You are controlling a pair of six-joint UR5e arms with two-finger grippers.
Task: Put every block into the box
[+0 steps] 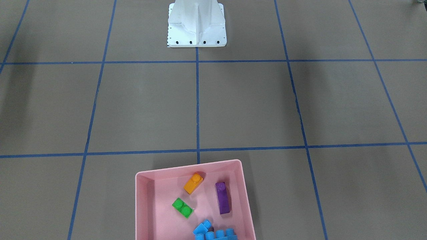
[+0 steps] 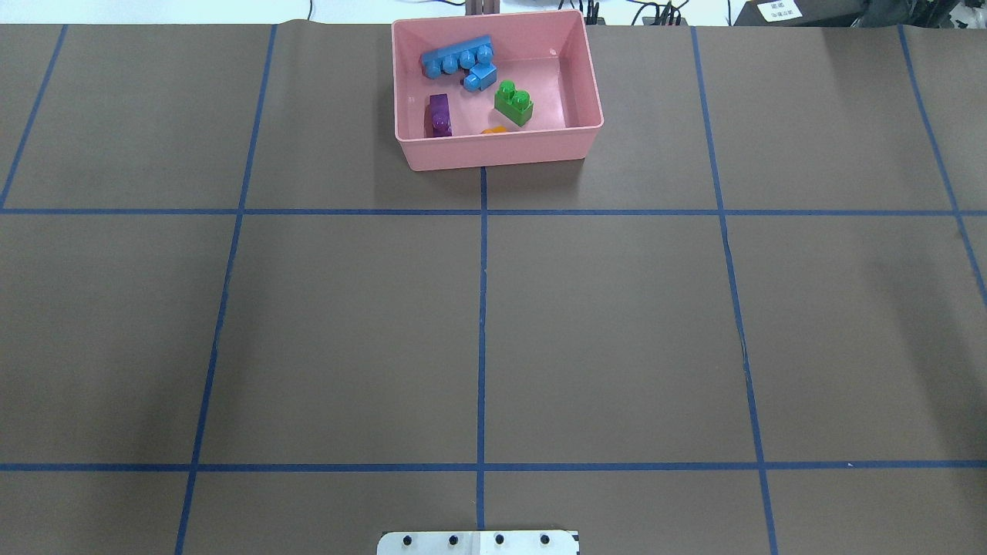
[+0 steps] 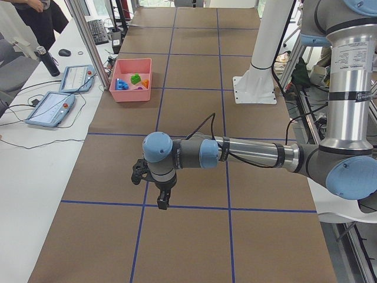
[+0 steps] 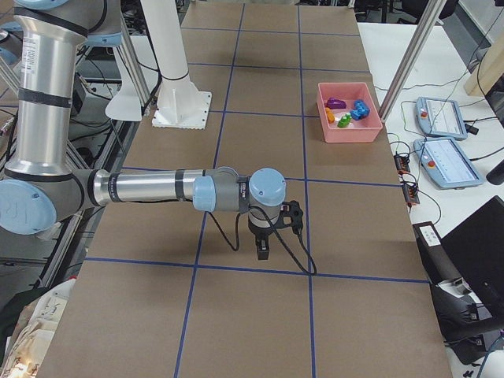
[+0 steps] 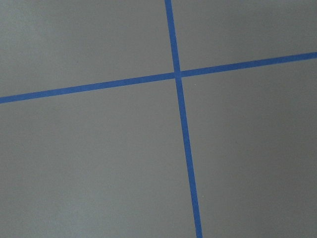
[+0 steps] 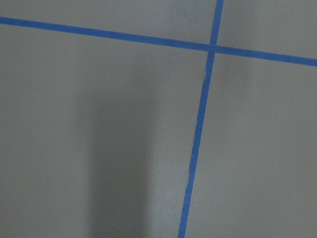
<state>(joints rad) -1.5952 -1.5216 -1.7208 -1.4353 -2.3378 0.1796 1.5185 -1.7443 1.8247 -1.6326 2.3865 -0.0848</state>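
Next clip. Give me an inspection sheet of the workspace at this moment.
Surface: brown table with a blue tape grid.
Job's things: orange block, purple block, green block, small blue block and long blue block all lie inside the pink box.
Clutter: nothing seen.
Grippers: left claw and right claw hang over bare table, away from the box; open or shut cannot be told.
Cables: a black cable loops off each wrist.
Surroundings: white base between the arms; teach pendants on the side bench.
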